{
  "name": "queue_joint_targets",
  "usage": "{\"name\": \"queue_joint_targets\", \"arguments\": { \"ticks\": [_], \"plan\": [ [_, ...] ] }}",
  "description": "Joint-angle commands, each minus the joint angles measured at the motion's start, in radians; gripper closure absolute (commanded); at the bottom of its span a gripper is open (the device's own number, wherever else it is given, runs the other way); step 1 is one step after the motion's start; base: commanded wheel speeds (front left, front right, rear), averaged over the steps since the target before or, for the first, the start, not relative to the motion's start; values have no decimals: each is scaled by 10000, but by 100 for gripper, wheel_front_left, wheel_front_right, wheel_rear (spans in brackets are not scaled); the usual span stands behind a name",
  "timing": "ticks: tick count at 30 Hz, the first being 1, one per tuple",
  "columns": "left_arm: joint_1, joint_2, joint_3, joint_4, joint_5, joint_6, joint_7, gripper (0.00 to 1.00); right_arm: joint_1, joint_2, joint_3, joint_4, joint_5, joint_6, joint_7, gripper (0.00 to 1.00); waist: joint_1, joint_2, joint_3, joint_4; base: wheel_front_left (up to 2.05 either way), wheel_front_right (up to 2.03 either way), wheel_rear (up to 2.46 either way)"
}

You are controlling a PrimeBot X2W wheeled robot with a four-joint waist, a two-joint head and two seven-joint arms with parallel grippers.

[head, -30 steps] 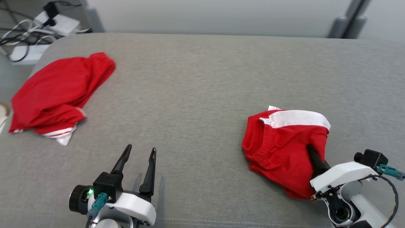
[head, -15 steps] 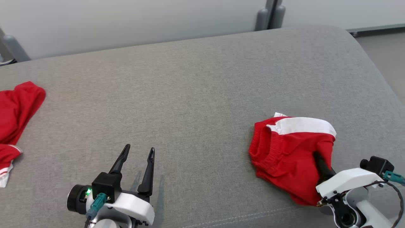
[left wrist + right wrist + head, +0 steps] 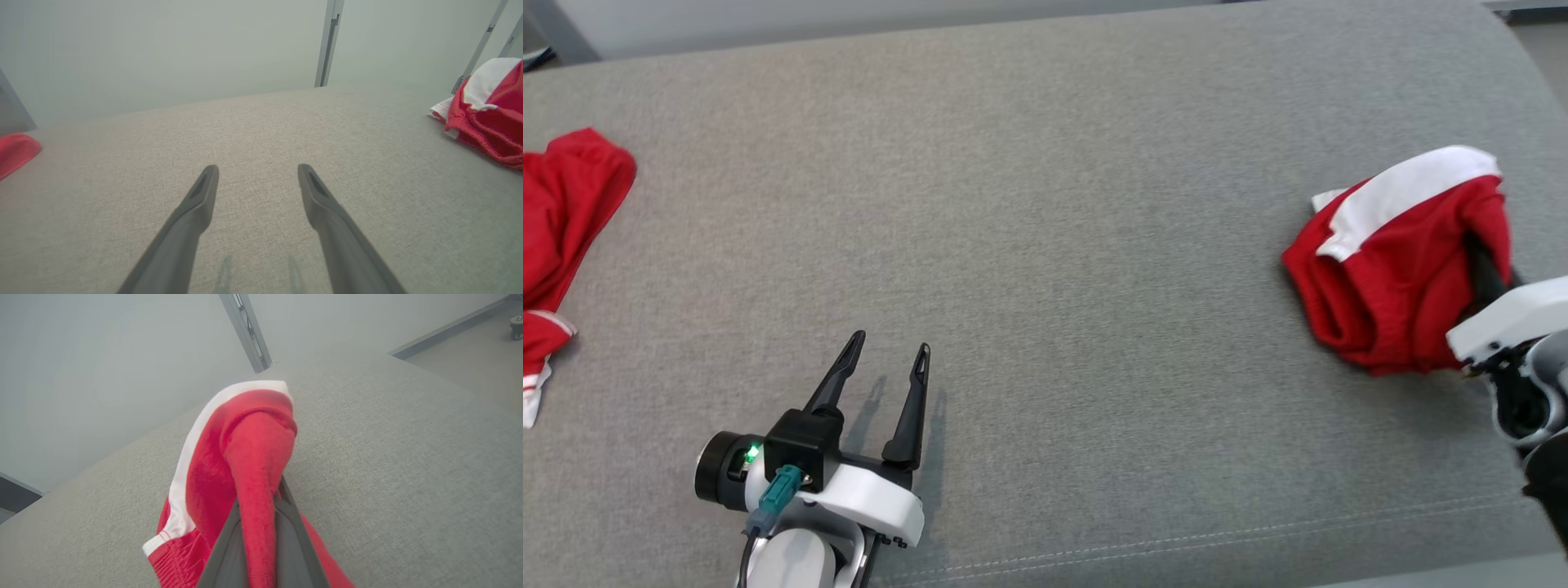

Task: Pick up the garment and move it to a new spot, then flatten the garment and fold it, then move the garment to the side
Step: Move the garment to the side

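The right gripper (image 3: pixel 259 502) is clamping a bunched fold of the soft, limp red garment (image 3: pixel 1388 261) while the left gripper (image 3: pixel 889 343) is idling, fingers apart.

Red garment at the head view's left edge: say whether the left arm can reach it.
Probably yes: the left pincer is open, and bare grey surface lies between it and that garment.

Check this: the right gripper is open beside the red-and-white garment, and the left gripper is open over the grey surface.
Wrong: the right gripper is shut on the red-and-white garment, as the right wrist view shows. The left gripper is open over the grey surface.
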Motion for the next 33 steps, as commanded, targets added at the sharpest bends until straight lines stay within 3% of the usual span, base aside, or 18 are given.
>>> {"name": "queue_joint_targets", "arguments": {
  "ticks": [1,16,29,30,32,33],
  "plan": [
    [-359,60,330,-299,132,-35,-101,0,-215,-265,84,48,-122,71,-152,100,0,0,289,305,0,0,0],
    [-719,60,251,-581,334,-150,-101,0,-2238,-1302,-439,2951,-1049,71,-432,100,0,0,1074,1297,0,0,0],
    [-796,60,112,-726,314,-41,-101,0,-2404,-2024,-1676,3662,-2210,71,-482,100,0,0,1069,1349,0,0,0],
    [-801,60,96,-737,309,-38,-101,0,-2406,-2045,-1843,3673,-2351,71,-482,74,0,0,1069,1341,0,0,0],
    [-811,60,61,-745,297,-32,-101,0,-2390,-2043,-2279,3706,-2832,71,-483,0,0,0,1068,1323,0,0,0],
    [-815,60,53,-742,293,-27,-101,0,-2382,-2037,-2426,3717,-2999,71,-483,0,0,0,1068,1318,0,0,0]
  ]
}}
